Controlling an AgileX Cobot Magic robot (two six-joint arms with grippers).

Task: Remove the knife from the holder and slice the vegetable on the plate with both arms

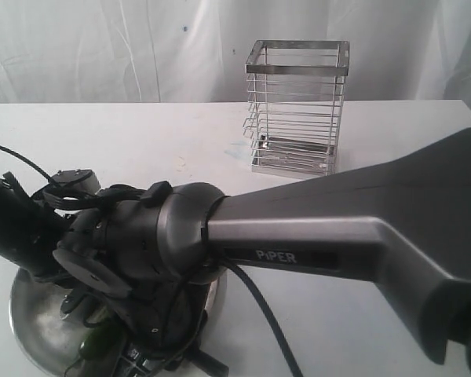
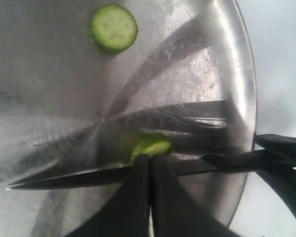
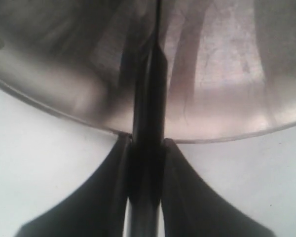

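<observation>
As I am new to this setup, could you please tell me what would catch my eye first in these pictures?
The big grey right arm, marked PiPER, sweeps across the foreground to the steel plate at lower left. There a round pale green slice lies near the dark knife, whose handle the right gripper clamps. The wire holder stands empty at the back of the table.

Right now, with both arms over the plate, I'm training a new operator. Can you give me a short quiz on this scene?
1. True or false: the knife stands in the holder.
2. Which arm's gripper has the knife handle? A left, B right, C neither.
3. Fill in: a round cut slice lies on the ____.
Key: 1 false, the holder has nothing in it. 2 B, the right gripper. 3 plate.
</observation>
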